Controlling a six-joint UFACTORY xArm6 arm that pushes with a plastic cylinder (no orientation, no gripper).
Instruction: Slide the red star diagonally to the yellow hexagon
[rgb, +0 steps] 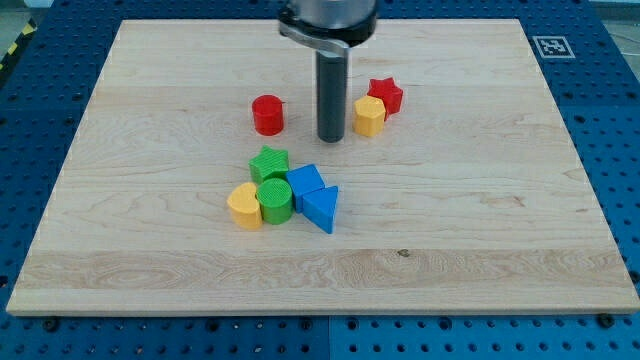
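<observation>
I carry no pincer, only a rod, so there is nothing to spread or press together. My tip (331, 138) rests on the wooden board (500, 230). Just to its right in the view sits the yellow hexagon (369, 116), and the red star (386, 95) touches that hexagon's upper right side. To my tip's left stands a red cylinder (267, 115). Below my tip lies a cluster: green star (269, 163), green cylinder (275, 201), yellow heart (244, 206), blue cube (305, 183) and blue triangle (322, 208).

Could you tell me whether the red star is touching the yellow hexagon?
Touching, apparently: the red star sits against the yellow hexagon, no gap visible.
</observation>
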